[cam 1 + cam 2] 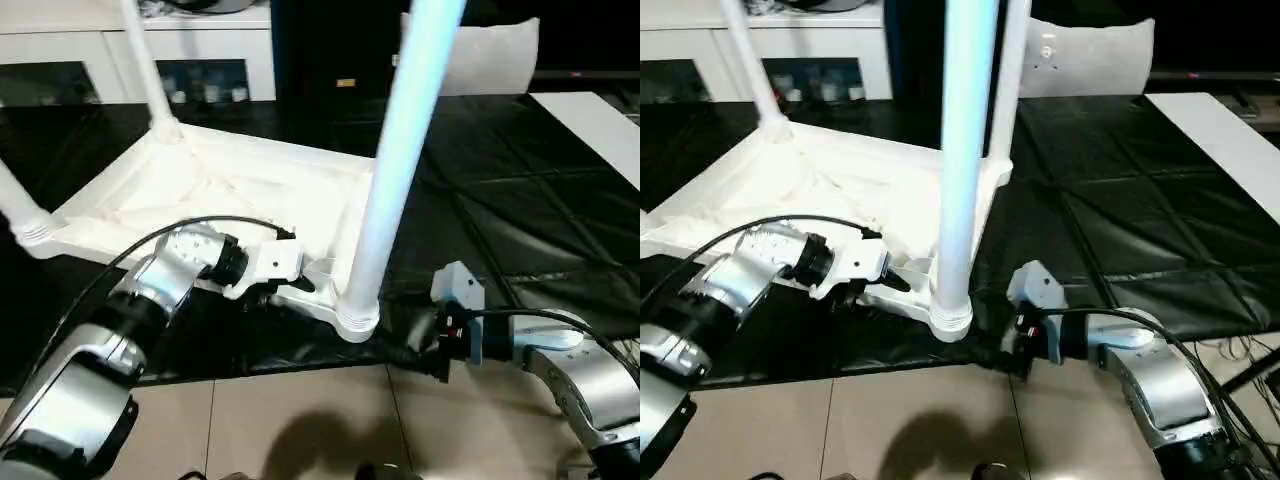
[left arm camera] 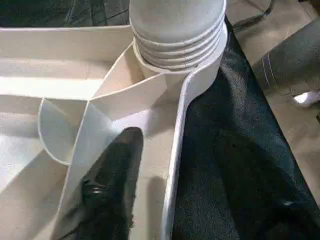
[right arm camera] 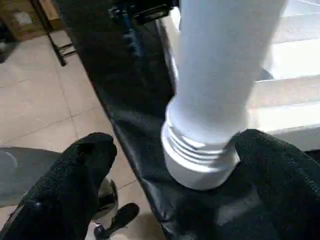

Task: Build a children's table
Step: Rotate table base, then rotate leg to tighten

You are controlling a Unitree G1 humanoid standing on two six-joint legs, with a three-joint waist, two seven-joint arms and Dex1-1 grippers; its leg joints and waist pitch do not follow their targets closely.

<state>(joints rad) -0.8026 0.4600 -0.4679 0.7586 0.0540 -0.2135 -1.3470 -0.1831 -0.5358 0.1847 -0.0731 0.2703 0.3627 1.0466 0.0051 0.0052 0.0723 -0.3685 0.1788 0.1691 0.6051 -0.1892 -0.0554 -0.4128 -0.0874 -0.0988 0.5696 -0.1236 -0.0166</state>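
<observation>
The top (image 1: 230,190) lies upside down on the black mat (image 1: 520,230), ribbed underside up; four legs stand in its corner sockets, the near right leg (image 1: 385,180) rising tall at the near right corner, the far left leg (image 1: 150,70) at the far left, another leg (image 1: 20,215) at the left edge, and a fourth (image 1: 1008,90) in the right eye view behind the near one.

The left gripper (image 1: 285,285) rests on the near rim just left of the near right socket, one black finger (image 2: 107,190) lying inside the rib channel; whether its fingers are apart or closed I cannot tell. The right gripper (image 3: 165,185) sits low, right of that socket, its fingers spread wide, one close against the leg's ribbed collar (image 3: 200,160), the other well off it.

The step in hand looks like seating or checking this last leg; to do it well, the left should pin the rim down while the right closes on the leg just above the collar and presses straight along its axis; a sideways push may lever the top off the mat; the collar seems fully home, though the joint is partly hidden.

No brand, label or readable writing shows on any part.
</observation>
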